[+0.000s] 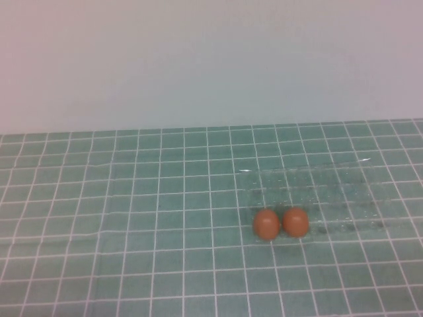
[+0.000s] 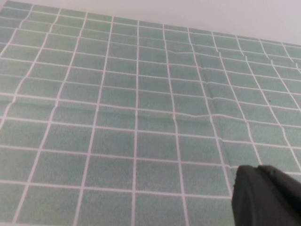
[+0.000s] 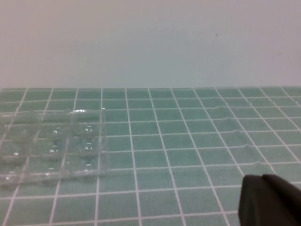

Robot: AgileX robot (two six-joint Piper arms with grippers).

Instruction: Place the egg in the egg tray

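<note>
Two eggs sit at the tray's near-left edge; whether either is cupped, you can't tell.
Left egg (image 1: 266, 224) and right egg (image 1: 295, 222) stand near upright, long axis vertical, close together. Egg tray (image 1: 310, 193) spreads behind them on the table (image 1: 132, 231). Left gripper (image 2: 265, 195) and right gripper (image 3: 270, 200) hang clear; jaws: can't tell.

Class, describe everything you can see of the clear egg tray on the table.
The egg tray is a rectangular sheet of clear, colourless plastic with rows of moulded cups, traced mainly by white glints. It lies flat on the green gridded table, right of centre. Two orange-brown eggs sit side by side at its near left corner; whether they rest in cups is unclear. The other cups look empty. The left gripper and right gripper are nowhere near it.
</note>
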